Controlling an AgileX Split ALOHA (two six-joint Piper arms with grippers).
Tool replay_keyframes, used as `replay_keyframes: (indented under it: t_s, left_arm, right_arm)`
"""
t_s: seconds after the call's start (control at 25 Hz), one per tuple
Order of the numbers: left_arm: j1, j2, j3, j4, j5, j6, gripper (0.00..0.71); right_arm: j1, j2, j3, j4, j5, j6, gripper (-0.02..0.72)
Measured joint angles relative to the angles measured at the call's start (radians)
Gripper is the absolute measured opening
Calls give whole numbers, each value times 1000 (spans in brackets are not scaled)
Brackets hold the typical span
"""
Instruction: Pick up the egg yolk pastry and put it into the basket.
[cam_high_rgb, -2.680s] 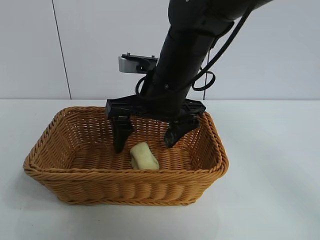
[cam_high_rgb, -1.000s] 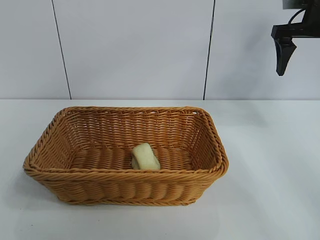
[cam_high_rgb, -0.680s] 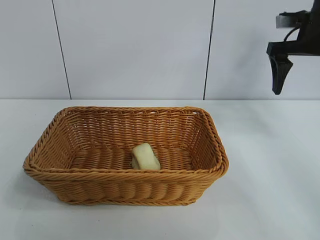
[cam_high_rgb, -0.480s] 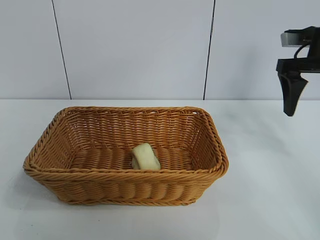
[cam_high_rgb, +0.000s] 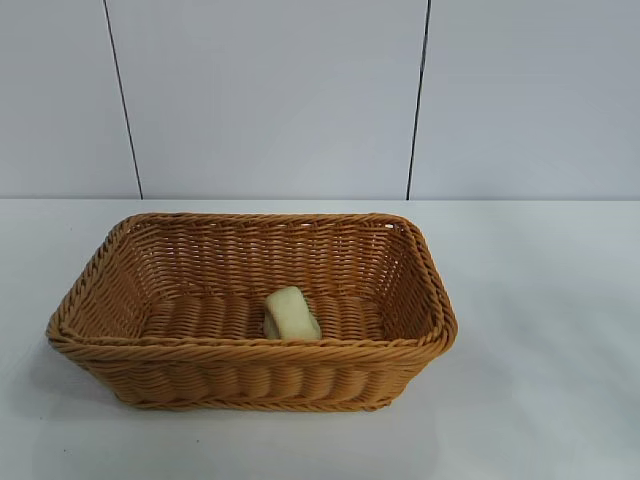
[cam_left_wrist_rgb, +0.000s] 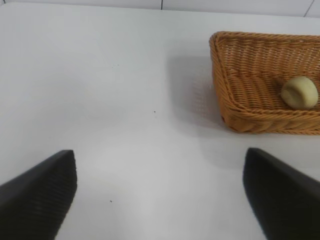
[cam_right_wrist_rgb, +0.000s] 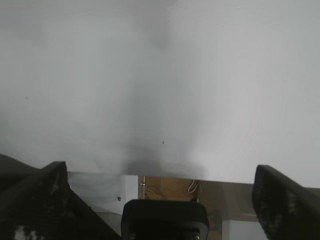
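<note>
- The egg yolk pastry (cam_high_rgb: 291, 313) lay inside the basket (cam_high_rgb: 250, 350), on its woven floor near the middle, toward the near long wall.
- The basket sat on the white tabletop (cam_high_rgb: 540, 330), and nothing else lay beside it that I could see.
- My left tool (cam_left_wrist_rgb: 160, 192) hung over bare tabletop off one short end of the basket, well apart from it, its two fingers spread wide and holding nothing.
- My right tool (cam_right_wrist_rgb: 160, 192) pointed down at blank tabletop away from the basket, its fingers also wide apart and empty.
- From the outside camera I saw neither arm, only the basket.
</note>
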Motion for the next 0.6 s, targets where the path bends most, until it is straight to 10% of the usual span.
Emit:
replay_keyframes:
  t_s: [0.6]
  left_arm:
    - [0, 0, 0, 0, 0, 0, 696]
  right_arm:
    - [0, -750, 91, 14, -81, -16, 695]
